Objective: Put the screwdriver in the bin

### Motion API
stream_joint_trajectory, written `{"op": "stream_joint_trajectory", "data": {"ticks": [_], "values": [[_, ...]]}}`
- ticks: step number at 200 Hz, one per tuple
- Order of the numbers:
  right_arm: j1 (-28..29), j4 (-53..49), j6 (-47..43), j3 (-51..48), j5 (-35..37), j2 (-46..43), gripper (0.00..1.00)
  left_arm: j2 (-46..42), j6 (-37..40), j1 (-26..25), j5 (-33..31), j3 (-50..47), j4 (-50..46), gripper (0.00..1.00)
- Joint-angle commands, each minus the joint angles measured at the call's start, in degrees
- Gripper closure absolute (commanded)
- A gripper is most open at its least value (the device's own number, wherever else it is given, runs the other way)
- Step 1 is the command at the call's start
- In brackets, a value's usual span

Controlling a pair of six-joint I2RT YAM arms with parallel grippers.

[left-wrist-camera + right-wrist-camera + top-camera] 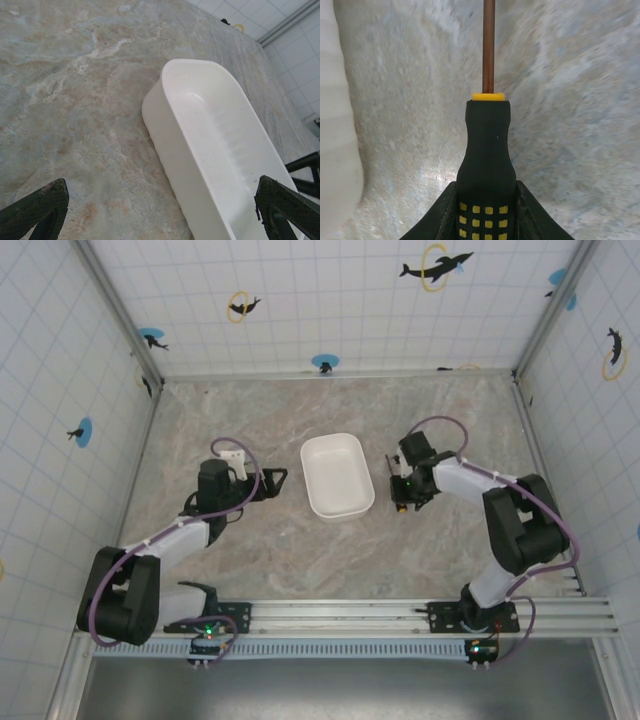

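While the right gripper (485,197) carries: its jaws are clamped on the black-and-yellow handle of the screwdriver (487,145), and the thin shaft points straight out ahead of the fingers.
Screwdriver: outside the bin (335,480), just beside its right long side. I cannot tell whether the tip is clear of the table (250,550).
Bin: white and empty, its long sides running away from the arm bases. Its right wall shows pale at the left edge of the right wrist view.
Left gripper (275,480): jaws apart, holding nothing, just off the bin's left side and facing it.
Step in hand: by my judgement, bringing the screwdriver over the bin's right rim.
Doing it well: raise the tip above the raised rim first, then move across to the bin's middle. Keep the shaft along the bin's long sides, so the whole tool lies inside. Come down close to the bin's floor before letting go, so it does not bounce or roll.
Risk: a low tip could catch the rim and shove the light bin toward the left gripper.
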Motion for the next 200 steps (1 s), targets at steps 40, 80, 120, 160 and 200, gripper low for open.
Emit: {"op": "stream_joint_trajectory", "data": {"ticks": [40,80,120,160,200], "values": [[-3.9,-2.0,13.2,19.0,-6.2,-8.0,1.0,-1.6,2.0,-0.3,-0.7,0.9,-2.6,0.02],[6.4,2.7,19.5,25.4,9.5,-9.2,1.0,-1.9,2.0,-0.3,-0.6,0.9,-2.7,0.02],[16.7,7.6,22.9,21.2,22.4,-8.2,1.0,-2.3,2.6,-0.3,-0.9,1.1,-3.7,0.02],[24.5,0.5,24.6,20.6,25.5,-3.7,1.0,-1.7,3.1,-0.3,-1.1,1.4,-4.0,0.02],[26.6,-1.5,23.2,18.4,22.8,1.5,1.0,-0.6,3.3,-0.3,-1.0,1.4,-3.9,0.02]]}}
